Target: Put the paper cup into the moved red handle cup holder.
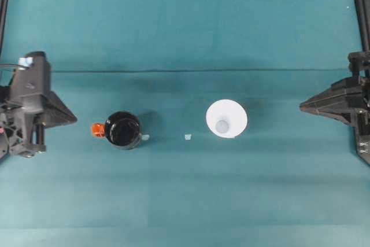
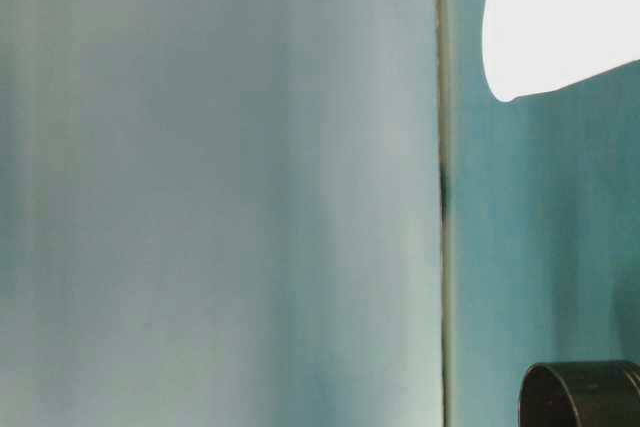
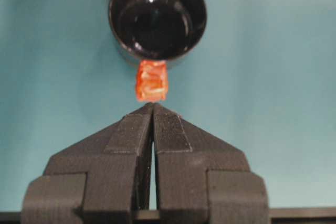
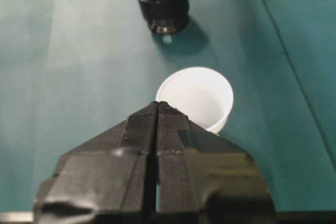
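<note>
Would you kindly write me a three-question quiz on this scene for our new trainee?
1. True or false: the paper cup already sits inside the holder.
2. The holder's red handle points toward which gripper? A) left gripper B) right gripper C) neither
3. Fill in: both grippers are ____ and hold nothing.

Key
1. False: the cup stands apart from the holder on the table.
2. A: in the left wrist view the handle lies just ahead of the fingertips.
3. Shut: both wrist views show the fingers pressed together.
</note>
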